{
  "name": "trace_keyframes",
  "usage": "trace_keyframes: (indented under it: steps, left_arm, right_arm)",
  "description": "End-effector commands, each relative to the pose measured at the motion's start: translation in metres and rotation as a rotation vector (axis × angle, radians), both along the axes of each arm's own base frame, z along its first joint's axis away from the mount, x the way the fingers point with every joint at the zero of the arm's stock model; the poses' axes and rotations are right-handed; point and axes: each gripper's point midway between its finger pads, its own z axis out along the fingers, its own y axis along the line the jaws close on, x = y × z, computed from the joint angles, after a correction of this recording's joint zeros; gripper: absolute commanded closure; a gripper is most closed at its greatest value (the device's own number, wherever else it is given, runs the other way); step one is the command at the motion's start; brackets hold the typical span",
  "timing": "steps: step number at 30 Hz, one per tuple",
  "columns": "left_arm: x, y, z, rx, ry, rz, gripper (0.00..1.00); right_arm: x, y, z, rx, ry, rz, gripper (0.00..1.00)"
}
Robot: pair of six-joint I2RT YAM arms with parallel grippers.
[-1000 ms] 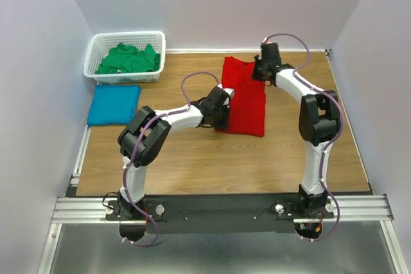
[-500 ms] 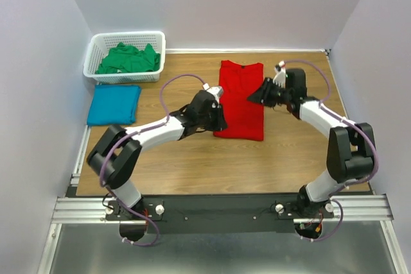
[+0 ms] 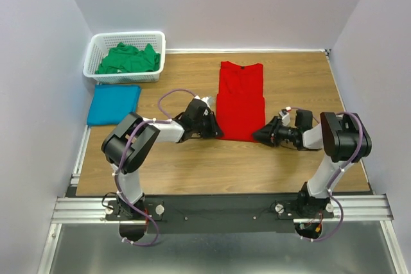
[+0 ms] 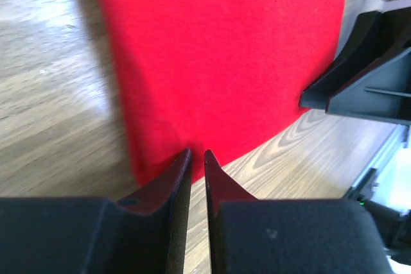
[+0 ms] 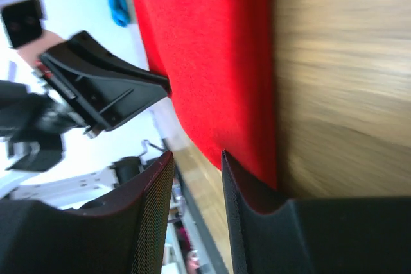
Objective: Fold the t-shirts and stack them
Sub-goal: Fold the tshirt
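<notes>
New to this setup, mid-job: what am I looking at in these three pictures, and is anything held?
Two robot arms stand at the near edge of the table, each ending in a two-finger gripper. The wide picture looks down from above and behind them; the other two come from wrist cameras, so the dark wedges are fingers. On the table lie a partly folded red t-shirt and a folded teal t-shirt; a green t-shirt sits crumpled in the white basket. Both grippers are at the red t-shirt's near corners. The right gripper is open. The left gripper is almost closed at the hem; whether it pinches cloth, I can't tell.
</notes>
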Motion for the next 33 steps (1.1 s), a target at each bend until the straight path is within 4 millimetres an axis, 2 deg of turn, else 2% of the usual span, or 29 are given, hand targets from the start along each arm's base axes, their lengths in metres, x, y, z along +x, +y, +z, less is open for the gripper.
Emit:
trace_keyframes:
  steps: [1, 3, 7, 10, 12, 13, 17, 18, 19, 20, 21, 22, 23, 24, 25, 26, 28, 29, 30, 31, 32, 33]
  left_arm:
    - [-0.006, 0.023, -0.014, -0.008, 0.093, 0.068, 0.8]
    - [-0.008, 0.033, -0.013, -0.028, 0.102, 0.096, 0.8]
    - [-0.01, 0.035, 0.004, -0.057, 0.069, 0.098, 0.8]
    - [-0.006, 0.036, 0.031, -0.092, 0.003, 0.107, 0.79]
    - [-0.002, 0.035, 0.046, -0.108, -0.039, 0.112, 0.75]
    - [0.003, 0.035, 0.058, -0.114, -0.083, 0.121, 0.74]
    - [0.031, 0.031, 0.089, -0.121, -0.204, 0.143, 0.7]
    - [0.043, 0.024, 0.105, -0.142, -0.244, 0.139, 0.67]
    - [0.052, 0.021, 0.098, -0.124, -0.239, 0.138, 0.66]
    - [0.061, 0.017, 0.099, -0.121, -0.255, 0.132, 0.66]
    - [0.077, 0.008, 0.117, -0.145, -0.294, 0.127, 0.66]
    - [0.084, 0.003, 0.117, -0.149, -0.295, 0.112, 0.66]
    - [0.101, -0.007, 0.118, -0.155, -0.304, 0.106, 0.66]
    - [0.111, -0.009, 0.117, -0.155, -0.306, 0.104, 0.66]
    - [0.118, -0.014, 0.113, -0.15, -0.303, 0.098, 0.66]
    - [0.137, -0.02, 0.111, -0.141, -0.316, 0.096, 0.66]
    - [0.149, -0.025, 0.098, -0.116, -0.294, 0.087, 0.66]
    - [0.155, -0.028, 0.075, -0.095, -0.261, 0.084, 0.66]
    - [0.164, -0.033, 0.078, -0.104, -0.271, 0.08, 0.66]
    - [0.167, -0.033, 0.071, -0.105, -0.254, 0.076, 0.66]
    - [0.168, -0.034, 0.049, -0.089, -0.218, 0.072, 0.66]
    - [0.173, -0.034, 0.046, -0.091, -0.213, 0.075, 0.66]
  right_arm:
    - [-0.006, -0.022, -0.023, 0.019, 0.087, -0.084, 0.56]
    - [-0.01, -0.023, -0.026, 0.026, 0.115, -0.098, 0.56]
    - [-0.009, -0.022, -0.004, 0.036, 0.048, -0.086, 0.56]
    - [0.002, -0.022, 0.037, 0.032, -0.084, -0.08, 0.55]
    - [0.007, -0.025, 0.049, 0.013, -0.107, -0.086, 0.54]
    - [0.021, -0.028, 0.06, -0.022, -0.173, -0.09, 0.53]
    - [0.049, -0.036, 0.083, -0.083, -0.247, -0.113, 0.51]
    - [0.066, -0.038, 0.093, -0.085, -0.279, -0.118, 0.51]
    - [0.076, -0.039, 0.095, -0.081, -0.275, -0.13, 0.51]
    - [0.085, -0.041, 0.097, -0.079, -0.279, -0.141, 0.51]
    - [0.102, -0.043, 0.108, -0.08, -0.326, -0.153, 0.51]
    - [0.112, -0.045, 0.1, -0.071, -0.295, -0.173, 0.51]
    - [0.12, -0.045, 0.101, -0.062, -0.299, -0.181, 0.51]
    - [0.136, -0.047, 0.111, -0.055, -0.345, -0.191, 0.51]
    - [0.143, -0.048, 0.109, -0.049, -0.341, -0.197, 0.51]
    - [0.15, -0.048, 0.094, -0.04, -0.3, -0.201, 0.51]
    - [0.169, -0.05, 0.096, -0.039, -0.329, -0.207, 0.51]
    - [0.176, -0.052, 0.075, -0.047, -0.29, -0.214, 0.51]
    - [0.181, -0.052, 0.069, -0.047, -0.282, -0.216, 0.51]
    - [0.188, -0.054, 0.064, -0.049, -0.283, -0.218, 0.51]
    - [0.19, -0.053, 0.045, -0.049, -0.245, -0.216, 0.51]
    - [0.191, -0.053, 0.034, -0.052, -0.227, -0.216, 0.51]
